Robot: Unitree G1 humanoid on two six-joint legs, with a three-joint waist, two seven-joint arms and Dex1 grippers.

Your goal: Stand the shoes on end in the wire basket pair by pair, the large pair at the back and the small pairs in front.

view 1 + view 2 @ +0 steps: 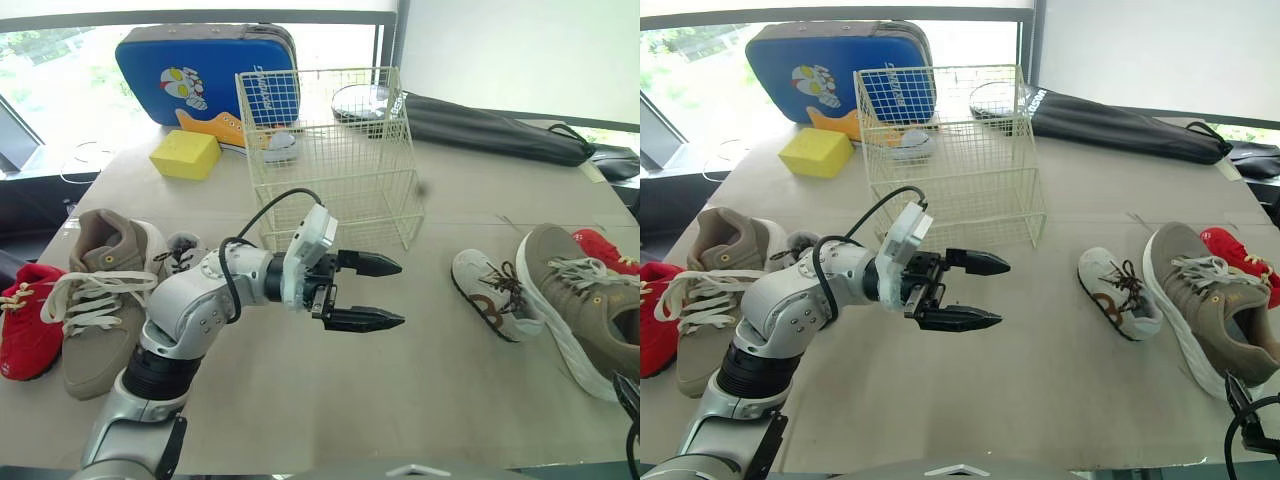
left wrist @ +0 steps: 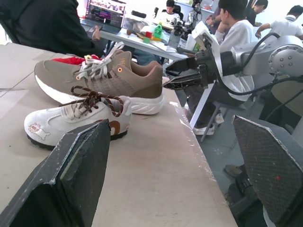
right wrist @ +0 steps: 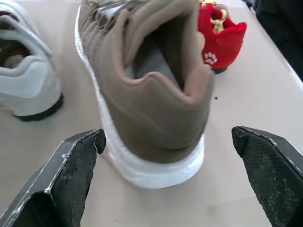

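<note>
Wire basket (image 1: 340, 200) upright on table (image 1: 300, 400); we see the shoes (image 1: 100, 300) lying outside it. Left gripper (image 1: 400, 293) gapes wide, empty, before the basket; right gripper (image 3: 166, 134) likewise, at heel of tan sneaker (image 3: 151, 94).

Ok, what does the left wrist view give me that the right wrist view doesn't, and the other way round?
Left wrist view: the right gripper open near the table edge, the small white shoe side-on with brown laces, people behind. Right wrist view: the heel opening of the large tan shoe, a paw print on the red shoe. Both: those three shoes.
</note>
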